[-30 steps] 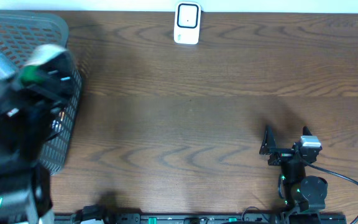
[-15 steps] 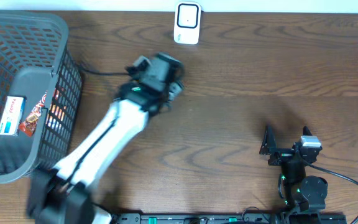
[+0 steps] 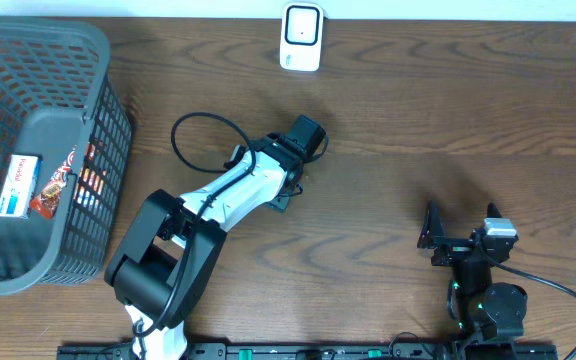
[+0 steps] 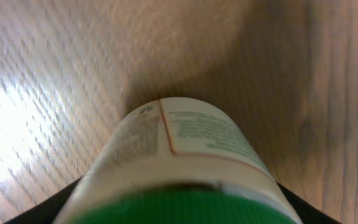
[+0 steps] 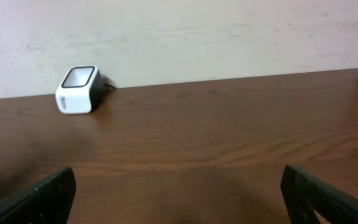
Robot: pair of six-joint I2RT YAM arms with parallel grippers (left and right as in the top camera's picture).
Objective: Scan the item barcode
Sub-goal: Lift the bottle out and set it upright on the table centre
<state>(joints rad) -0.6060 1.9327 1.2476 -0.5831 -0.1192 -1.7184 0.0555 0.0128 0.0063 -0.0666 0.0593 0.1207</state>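
One bottle (image 4: 180, 149) in left claw (image 3: 305, 134), scanner (image 3: 301, 37) at far edge, basket (image 3: 116, 120) left.

The left arm (image 3: 236, 190) stretches to mid-table, below the white scanner (image 3: 301, 37).

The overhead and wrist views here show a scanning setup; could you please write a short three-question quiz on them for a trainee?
1. True or false: the white box-shaped barcode scanner sits inside the grey plastic mesh basket.
2. Which gripper has the white cylindrical bottle with a green cap between its fingers: A, left gripper; B, right gripper?
3. Fill in: the right gripper's jaws stand ____.
Key: 1 false; 2 A; 3 open.
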